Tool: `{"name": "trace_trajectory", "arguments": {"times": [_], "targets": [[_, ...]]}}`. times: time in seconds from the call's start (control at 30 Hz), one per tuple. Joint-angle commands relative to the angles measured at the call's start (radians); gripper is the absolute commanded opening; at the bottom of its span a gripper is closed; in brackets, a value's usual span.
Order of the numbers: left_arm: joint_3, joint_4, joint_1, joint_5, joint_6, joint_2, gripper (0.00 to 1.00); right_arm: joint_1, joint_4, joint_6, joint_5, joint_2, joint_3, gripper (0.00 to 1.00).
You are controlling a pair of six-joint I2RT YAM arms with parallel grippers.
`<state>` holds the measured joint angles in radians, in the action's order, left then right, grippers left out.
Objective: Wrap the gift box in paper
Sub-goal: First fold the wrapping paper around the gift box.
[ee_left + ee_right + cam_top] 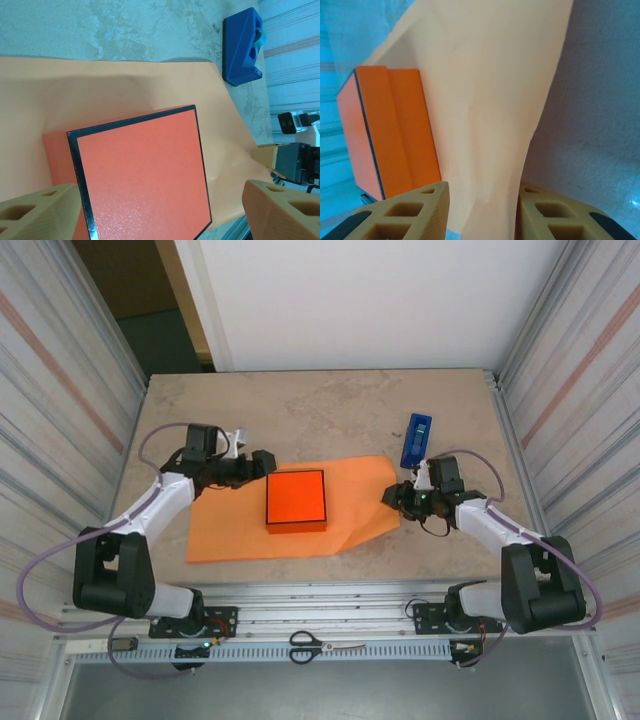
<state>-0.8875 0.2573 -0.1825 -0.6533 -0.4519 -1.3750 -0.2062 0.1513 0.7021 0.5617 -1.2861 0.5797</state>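
A: From the top camera, how does the gift box look?

B: Flat, square, bright red-orange on top, dark at the edges. It lies near the middle of the paper, a paler orange sheet spread on the tabletop. A blue tape dispenser stands near the sheet's far right corner, apart from it.

A: And the end effectors there?

B: The left end effector is just beside the box's far left corner, over the sheet. The right end effector is at the sheet's right edge.

A: Left wrist camera?

B: The gift box shows a thin black rim round its top, with the paper creased beneath it. The left end effector gapes wide with its fingers apart, holding nothing. I cannot tell whether they touch the box.

A: Right wrist?

B: The paper rises between the fingers of the right end effector, and the gift box lies beyond. The jaws stand partly apart with a gap showing. The sheet brushes one finger and is not clamped.
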Motion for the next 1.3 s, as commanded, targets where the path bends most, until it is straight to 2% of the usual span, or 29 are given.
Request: {"name": "trace_trajectory", "arguments": {"times": [0.0,0.03,0.1,0.2,0.23,0.3,0.33,0.47,0.57,0.63,0.8,0.93,1.27], "targets": [[0.010,0.007,0.013,-0.012,0.003,0.042,0.84,-0.014,0.034,0.007,-0.029,-0.005,0.033,0.34],[0.010,0.005,0.013,-0.017,0.000,0.043,0.84,-0.016,0.037,0.008,-0.032,-0.006,0.035,0.33],[0.010,-0.001,0.014,-0.019,-0.007,0.047,0.84,-0.023,0.040,0.009,-0.039,-0.005,0.041,0.26],[0.015,-0.024,0.020,-0.036,-0.027,0.057,0.84,-0.040,0.064,0.011,-0.076,0.005,0.054,0.23],[0.017,-0.031,0.021,-0.037,-0.038,0.062,0.86,-0.047,0.064,0.010,-0.084,0.011,0.057,0.19],[0.027,-0.052,0.026,-0.047,-0.054,0.076,0.97,-0.065,0.055,0.006,-0.093,0.026,0.064,0.15],[0.033,-0.061,0.028,-0.045,-0.062,0.085,0.99,-0.076,0.052,0.001,-0.098,0.031,0.071,0.14],[0.047,-0.073,0.029,-0.044,-0.075,0.111,0.99,-0.143,0.073,-0.041,-0.154,0.052,0.120,0.12],[0.054,-0.097,0.032,-0.090,-0.091,0.112,0.99,-0.205,0.083,-0.080,-0.216,0.066,0.156,0.12],[0.054,-0.102,0.033,-0.114,-0.104,0.107,0.99,-0.249,0.084,-0.110,-0.240,0.070,0.178,0.12],[0.045,-0.117,0.028,-0.165,-0.140,0.084,0.84,-0.357,0.071,-0.155,-0.263,0.047,0.237,0.13],[0.015,-0.122,-0.005,-0.184,-0.167,0.054,0.76,-0.425,0.050,-0.178,-0.244,0.007,0.276,0.13],[-0.067,-0.122,-0.107,-0.133,-0.261,-0.013,0.78,-0.522,-0.019,-0.160,-0.176,-0.113,0.343,0.14]]}}
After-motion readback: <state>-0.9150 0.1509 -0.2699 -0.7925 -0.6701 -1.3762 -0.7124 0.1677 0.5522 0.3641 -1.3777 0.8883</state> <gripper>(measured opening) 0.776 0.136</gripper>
